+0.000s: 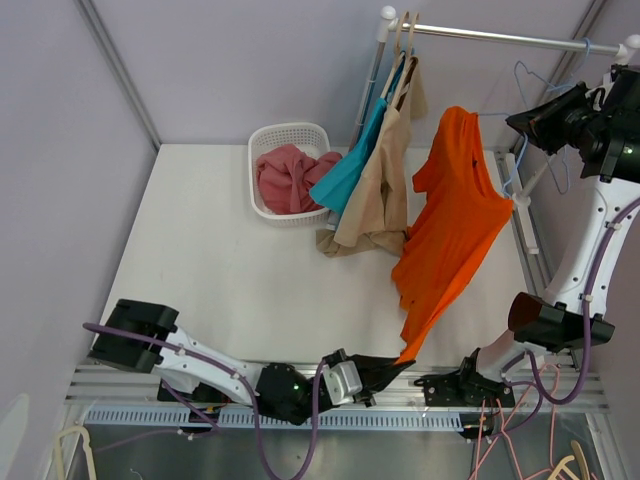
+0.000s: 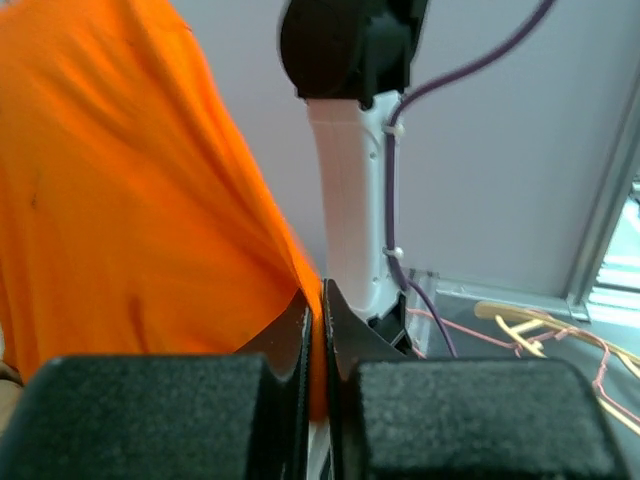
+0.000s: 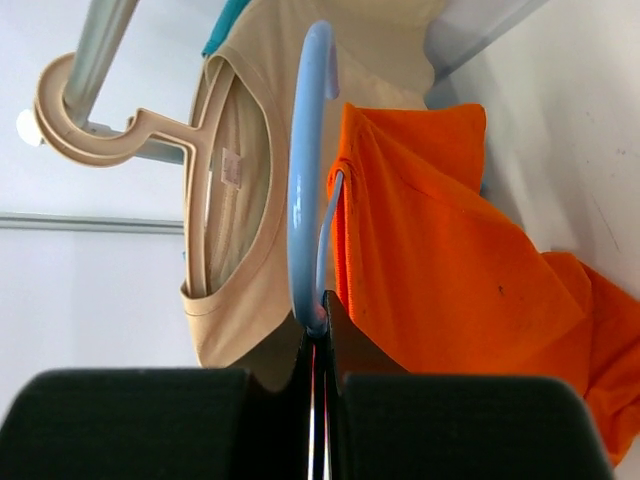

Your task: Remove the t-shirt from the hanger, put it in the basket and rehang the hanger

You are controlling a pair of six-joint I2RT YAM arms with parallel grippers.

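Observation:
An orange t-shirt [image 1: 452, 215] hangs stretched from a light-blue hanger [image 1: 532, 105] at the upper right toward the table's near edge. My left gripper [image 1: 398, 368] is well above the table at the near edge and shut on the shirt's bottom hem; the orange cloth [image 2: 130, 210] is pinched between the jaws in the left wrist view. My right gripper [image 1: 525, 121] is raised at the upper right and shut on the blue hanger [image 3: 308, 180], with the orange shirt [image 3: 450, 270] hanging beside it.
A metal rail [image 1: 500, 38] at the back carries plastic hangers with a beige shirt [image 1: 375, 190] and a teal shirt [image 1: 352, 160]. A white basket [image 1: 262, 140] with pink cloth stands at the back centre. Spare hangers [image 1: 575, 465] lie at the lower right.

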